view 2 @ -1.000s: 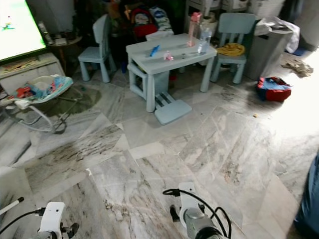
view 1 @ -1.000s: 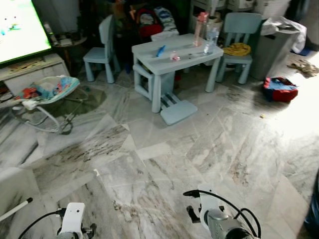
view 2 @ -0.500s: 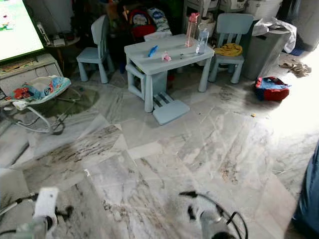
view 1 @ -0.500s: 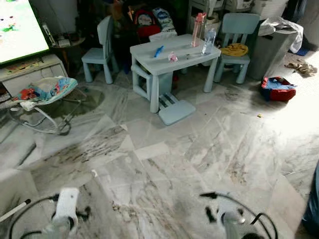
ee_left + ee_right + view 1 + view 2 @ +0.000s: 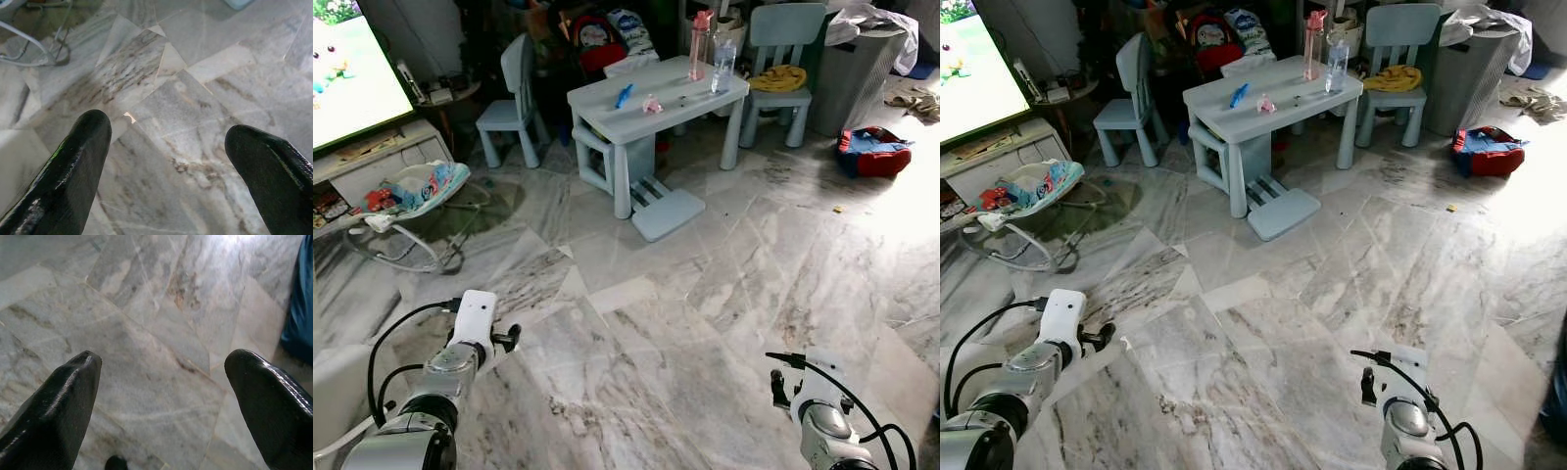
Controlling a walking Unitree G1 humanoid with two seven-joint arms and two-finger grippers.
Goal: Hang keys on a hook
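- The left gripper [image 5: 166, 161] was held high over the marble floor [image 5: 705, 294]; its two black fingers [image 5: 73, 171] stood wide apart with nothing between them.
- The right gripper [image 5: 161, 401] was likewise over the floor, fingers [image 5: 264, 401] spread wide and empty.
- Keys and hook could not be made out in any view.
- A pale blue child's table [image 5: 607, 106] stood ahead, carrying a pink bottle [image 5: 701, 44], a clear bottle [image 5: 722, 67] and a small blue item [image 5: 625, 96].
- Two matching chairs stood by the table: one chair [image 5: 514, 98] to its left, another chair [image 5: 783, 49] behind on its right.
- A baby bouncer [image 5: 411, 196] sat at the left, below a lit screen [image 5: 347, 83].
- A red-and-blue bag [image 5: 873, 152] lay on the floor at the right.
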